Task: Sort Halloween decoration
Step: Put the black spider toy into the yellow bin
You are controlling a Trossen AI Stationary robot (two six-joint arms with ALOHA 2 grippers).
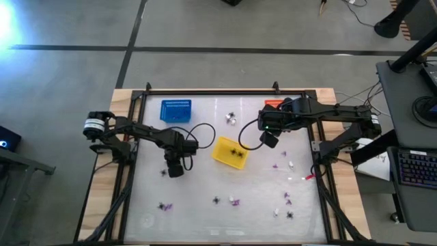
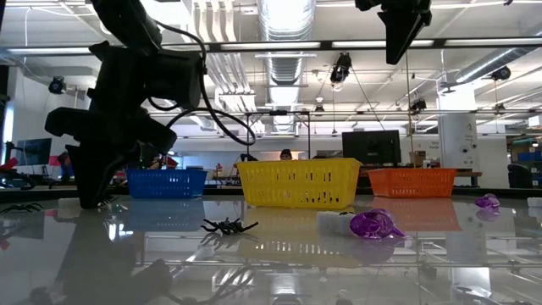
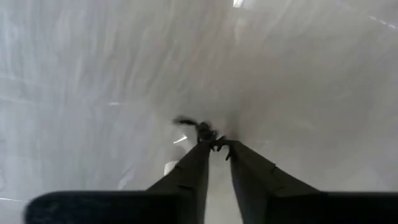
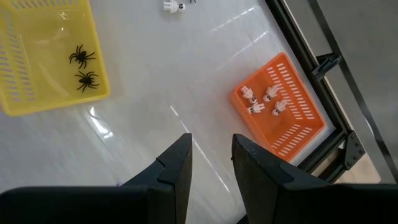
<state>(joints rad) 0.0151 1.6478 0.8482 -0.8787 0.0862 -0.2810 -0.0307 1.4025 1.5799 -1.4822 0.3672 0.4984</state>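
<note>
Glossy white tabletop [image 1: 205, 191], framed by a dark rail and a wooden border, mirrors the ceiling lights, and the low view looks across it into a wide workshop of strip lamps, pipes, monitors and desks. Three baskets stand toward the far side: a blue basket [image 1: 175, 111] at far left, a yellow basket [image 1: 229, 152] near the middle with two black spiders [image 4: 82, 67] inside, and an orange basket [image 4: 280, 106] at the far right corner holding small white pieces [image 4: 261, 99]. Other pieces of the Halloween decoration lie scattered over the near half, among them a purple bit [image 2: 375, 225] and a black spider [image 2: 229, 226] close to the low camera. The left gripper [image 3: 219, 148] is down at the surface left of the yellow basket, its fingers drawn narrow around a small black spider [image 3: 204, 129] at their tips. The right gripper [image 4: 211, 152] hangs above the table between the yellow and orange baskets, fingers partly apart with nothing between them.
</note>
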